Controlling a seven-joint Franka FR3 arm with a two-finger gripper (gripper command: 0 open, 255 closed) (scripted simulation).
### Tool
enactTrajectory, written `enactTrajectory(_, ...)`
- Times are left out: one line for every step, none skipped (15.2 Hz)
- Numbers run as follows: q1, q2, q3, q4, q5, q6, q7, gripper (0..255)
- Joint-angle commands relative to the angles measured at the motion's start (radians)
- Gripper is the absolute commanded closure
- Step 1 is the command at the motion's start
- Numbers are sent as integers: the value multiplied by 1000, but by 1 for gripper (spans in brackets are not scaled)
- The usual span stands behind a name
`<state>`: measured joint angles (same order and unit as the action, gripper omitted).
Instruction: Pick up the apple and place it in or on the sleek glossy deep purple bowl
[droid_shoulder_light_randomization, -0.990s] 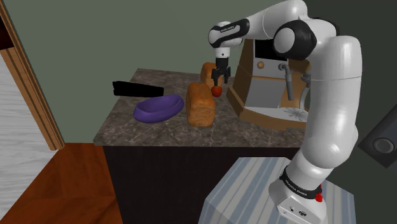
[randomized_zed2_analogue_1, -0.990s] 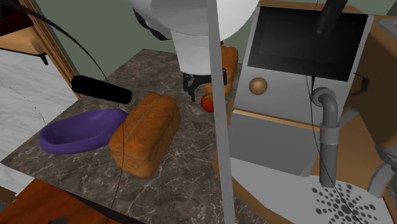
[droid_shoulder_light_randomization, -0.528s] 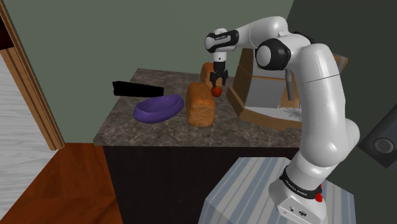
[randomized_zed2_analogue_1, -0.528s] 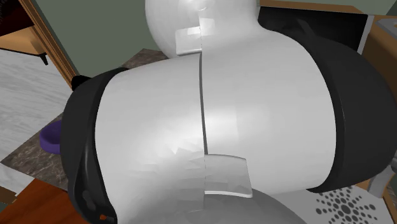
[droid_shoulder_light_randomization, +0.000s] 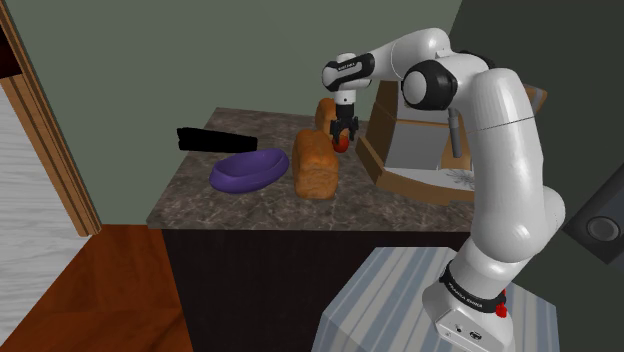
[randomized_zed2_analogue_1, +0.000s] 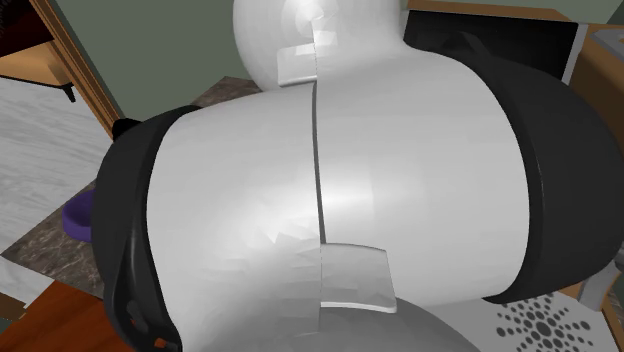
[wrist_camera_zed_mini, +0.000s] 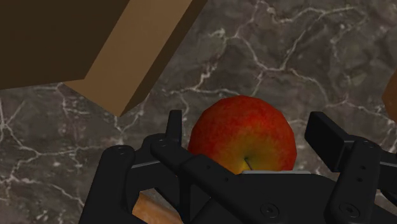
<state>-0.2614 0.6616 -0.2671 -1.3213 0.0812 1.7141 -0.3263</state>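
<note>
Since half a second ago: gripper (droid_shoulder_light_randomization: 344, 136) has dropped the last bit and now sits down around the apple (droid_shoulder_light_randomization: 342, 143); the apple itself hasn't shifted. The arm (randomized_zed2_analogue_1: 350, 200) pose is otherwise about the same.

Wrist view: fingers (wrist_camera_zed_mini: 174, 127) stand apart, one on each side of the red-yellow apple, with a thin gap visible on both sides (so straddling, no clamp yet). The stem dimple faces up toward the palm.

Apple location: on the dark marble countertop (droid_shoulder_light_randomization: 200, 195), between the bread loaf (droid_shoulder_light_randomization: 315, 163) and the tan base of the coffee machine (droid_shoulder_light_randomization: 405, 185), near the back. A second loaf (droid_shoulder_light_randomization: 325, 110) stands just behind it.

The purple bowl (droid_shoulder_light_randomization: 247, 170) is on the far side of the near loaf from the apple, toward the shoulder view's left, well apart from the gripper. A black oblong object (droid_shoulder_light_randomization: 212, 139) lies just behind the bowl.

Second exterior view: the arm's white link and dark joint sit right up against the camera; a sliver of the bowl shows at that view's left edge.

The striped stand (droid_shoulder_light_randomization: 390, 300) is at the shoulder view's lower right.
</note>
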Motion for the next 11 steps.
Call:
enactTrajectory(0, -1, 0, -4, 0, 3, 0, 0)
enactTrajectory(0, -1, 0, -4, 0, 3, 0, 0)
enactTrajectory(0, -1, 0, -4, 0, 3, 0, 0)
enactTrajectory(0, -1, 0, -4, 0, 3, 0, 0)
enactTrajectory(0, -1, 0, -4, 0, 3, 0, 255)
enactTrajectory(0, -1, 0, -4, 0, 3, 0, 255)
enactTrajectory(1, -1, 0, -4, 0, 3, 0, 255)
enactTrajectory(0, -1, 0, -3, 0, 2, 0, 255)
enactTrajectory(1, -1, 0, -4, 0, 3, 0, 255)
enactTrajectory(1, -1, 0, -3, 0, 3, 0, 255)
enactTrajectory(1, -1, 0, -5, 0, 4, 0, 255)
